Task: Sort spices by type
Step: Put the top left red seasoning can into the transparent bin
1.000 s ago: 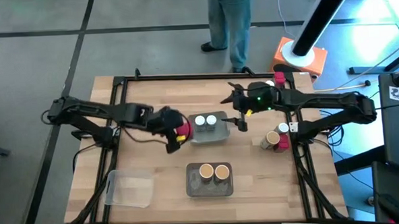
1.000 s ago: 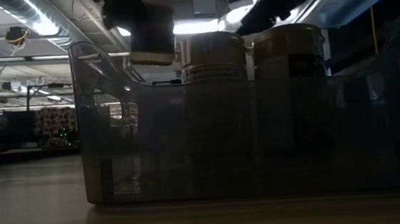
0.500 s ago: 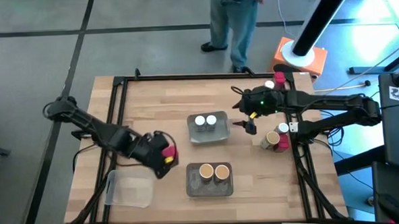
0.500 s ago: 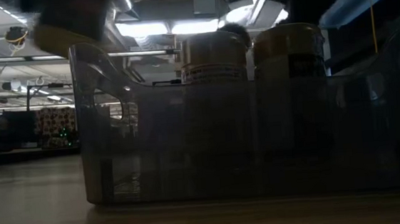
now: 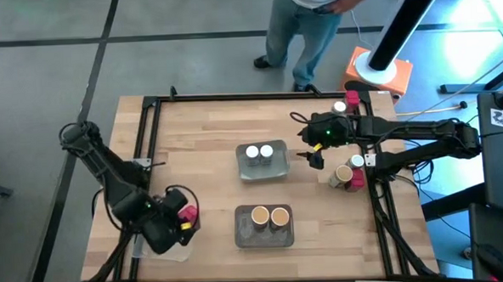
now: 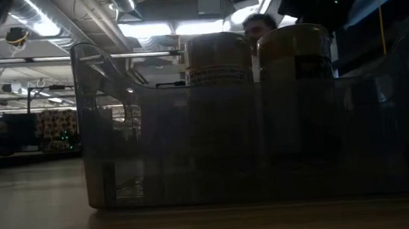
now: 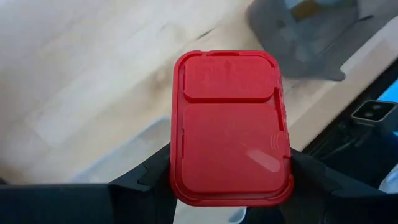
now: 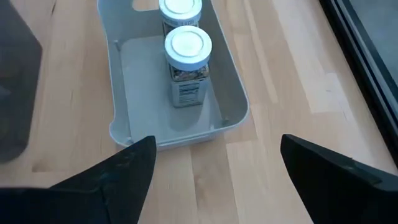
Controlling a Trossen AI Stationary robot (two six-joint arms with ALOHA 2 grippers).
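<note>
Spices are already partly grouped by kind, and this explains where each thing stands now. One red packet [image 7: 231, 127] is clamped between the fingers of the left gripper [image 5: 180, 225], held by its two long sides so that its flat lid faces the wrist camera; it hangs over the clear tray [image 5: 152, 247] at the near left corner of the worktop [image 5: 200, 135], which I judge is the place meant for the red kind. Two white-lidded jars [image 5: 259, 152] stand together in the grey tray [image 8: 233, 102] in the middle, and two tan-topped cylinders [image 5: 270, 216] stand side by side in the nearer grey tray [image 5: 242, 232]. At the right edge of the worktop some containers [image 5: 346, 175] wait unsorted, among them a tan-topped one and a red one. The right gripper [image 5: 312, 158] hovers with its fingers apart between the jar tray and this group, holding nothing, probably ready for the next pick.
</note>
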